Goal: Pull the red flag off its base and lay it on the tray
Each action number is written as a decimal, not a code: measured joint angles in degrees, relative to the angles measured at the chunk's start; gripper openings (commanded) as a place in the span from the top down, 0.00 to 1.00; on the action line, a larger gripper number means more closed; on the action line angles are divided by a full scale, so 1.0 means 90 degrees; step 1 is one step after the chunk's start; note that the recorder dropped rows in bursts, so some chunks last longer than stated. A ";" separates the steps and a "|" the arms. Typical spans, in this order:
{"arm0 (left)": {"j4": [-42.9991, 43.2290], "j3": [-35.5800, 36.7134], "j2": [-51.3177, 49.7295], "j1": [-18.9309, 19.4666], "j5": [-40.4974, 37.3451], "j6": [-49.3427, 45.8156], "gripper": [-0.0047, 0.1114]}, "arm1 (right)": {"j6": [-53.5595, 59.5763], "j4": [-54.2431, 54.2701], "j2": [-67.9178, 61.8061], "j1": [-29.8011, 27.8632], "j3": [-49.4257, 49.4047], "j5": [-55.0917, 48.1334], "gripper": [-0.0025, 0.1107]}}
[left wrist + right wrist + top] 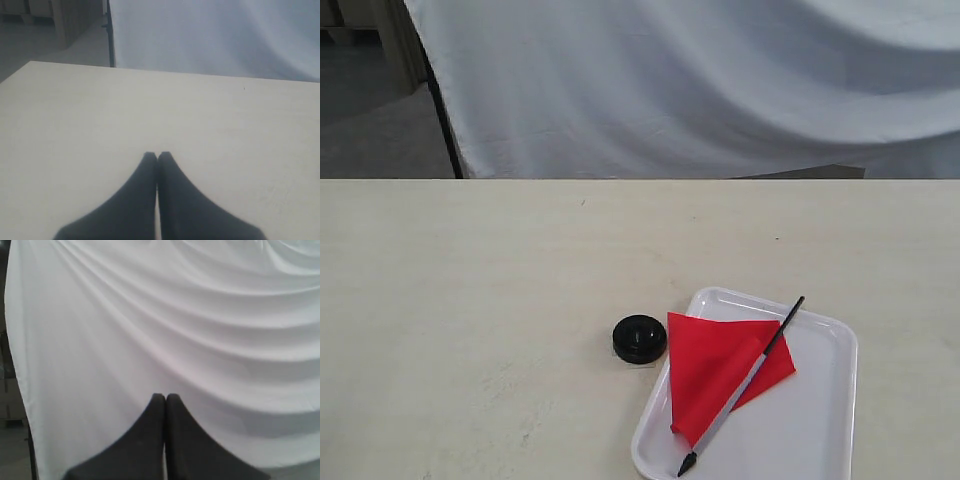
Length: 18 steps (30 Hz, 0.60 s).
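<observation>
The red flag (720, 372) lies flat on the white tray (820, 400) at the front right of the table, its black-and-silver pole running diagonally across the tray with the pointed tip at the near rim. The round black base (639, 338) stands alone on the table just left of the tray. Neither gripper appears in the exterior view. My left gripper (157, 156) is shut with nothing in it, above bare tabletop. My right gripper (165, 397) is shut and holds nothing, pointing at the white cloth.
A white cloth backdrop (700, 80) hangs behind the table's far edge. The pale tabletop (470, 300) stretches to the left and behind the tray. A dark floor and furniture show at the far left (370, 90).
</observation>
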<state>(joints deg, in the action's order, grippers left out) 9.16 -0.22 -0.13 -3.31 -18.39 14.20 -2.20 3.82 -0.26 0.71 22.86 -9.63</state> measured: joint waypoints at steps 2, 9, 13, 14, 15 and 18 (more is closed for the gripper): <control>0.0000 0.0000 0.0000 0.0000 0.0000 0.0000 0.96 | 0.0000 0.0000 0.0000 0.0000 -0.0105 -0.0124 0.98; 0.0000 0.0000 0.0000 0.0000 0.0000 0.0000 0.96 | 0.0052 0.0000 0.0000 0.0000 -0.1037 -0.0079 0.98; 0.0000 0.0000 0.0000 0.0000 0.0000 0.0000 0.96 | 0.0052 0.0000 0.0000 0.0000 -0.1948 0.0340 0.98; 0.0000 0.0000 0.0000 0.0000 0.0000 0.0000 0.96 | 0.0052 0.0000 0.0000 0.0000 -0.2161 0.0519 0.98; 0.0000 0.0000 0.0000 0.0000 0.0000 0.0000 0.96 | 0.0052 0.0000 0.0000 0.0000 -0.2355 0.0549 0.98; 0.0000 0.0000 0.0000 0.0000 0.0000 0.0000 0.96 | 0.0052 0.0000 0.0000 0.0000 -0.2520 0.0221 0.98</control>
<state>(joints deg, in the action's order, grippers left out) 9.16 -0.22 -0.13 -3.31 -18.39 14.20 -1.73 3.82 -0.26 0.71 0.17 -7.64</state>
